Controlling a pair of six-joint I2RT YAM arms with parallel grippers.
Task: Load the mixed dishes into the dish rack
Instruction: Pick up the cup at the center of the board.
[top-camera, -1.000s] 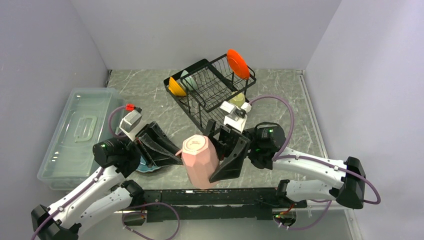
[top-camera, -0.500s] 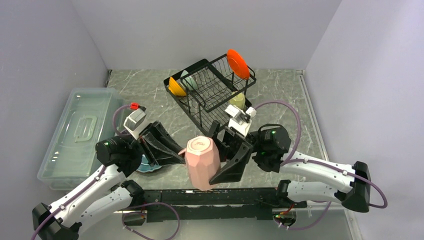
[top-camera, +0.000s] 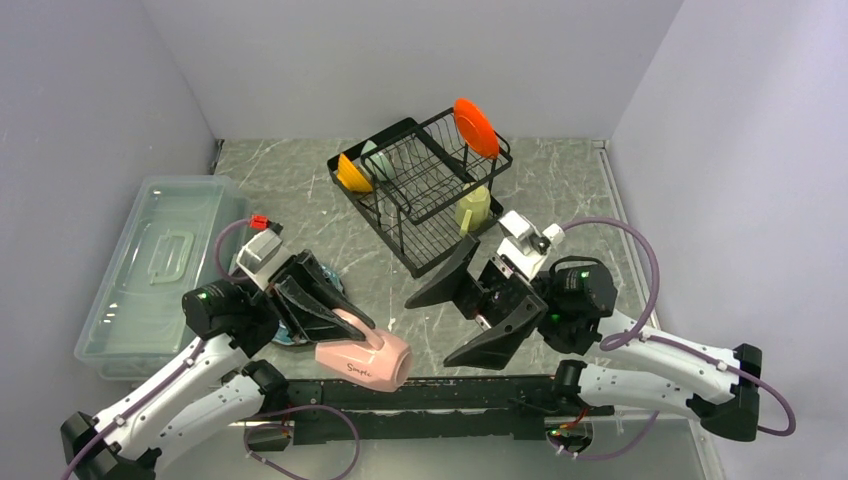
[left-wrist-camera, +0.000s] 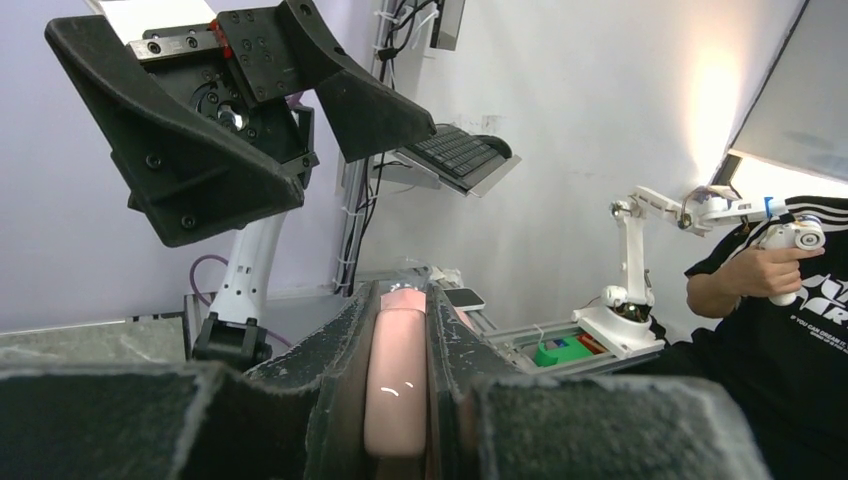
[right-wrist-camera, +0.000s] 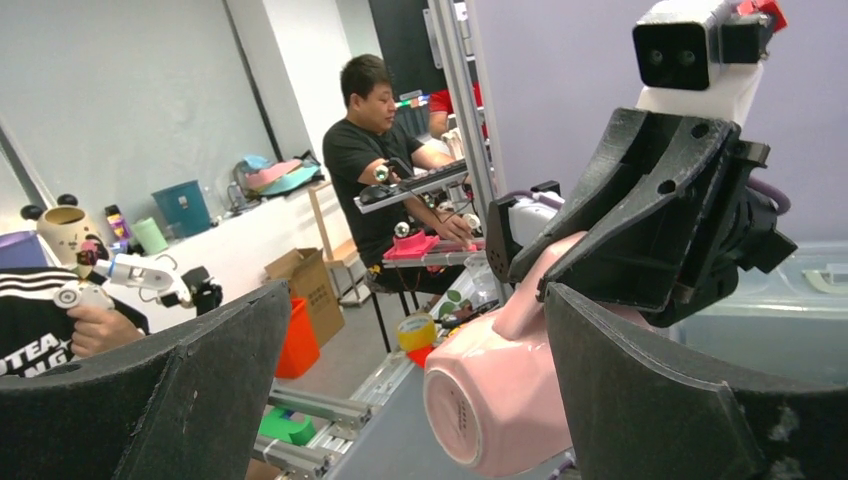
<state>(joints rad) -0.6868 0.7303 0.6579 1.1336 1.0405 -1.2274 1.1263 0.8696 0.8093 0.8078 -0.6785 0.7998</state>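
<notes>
Far to your left lies one clear lidded bin. Your left gripper clamps one pink mug by its handle, tipped sideways. Behind, one dish rack holds one orange bowl, one orange-red plate and one yellow mug. Your right gripper gapes wide, holding nothing.

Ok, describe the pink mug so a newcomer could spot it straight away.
Start at the near edge of the table, left of centre, well in front of the black wire dish rack. There the left tool grips the pink mug by its handle, tipped on its side. No other dish is pink; the pale yellow mug is over at the rack.
</notes>
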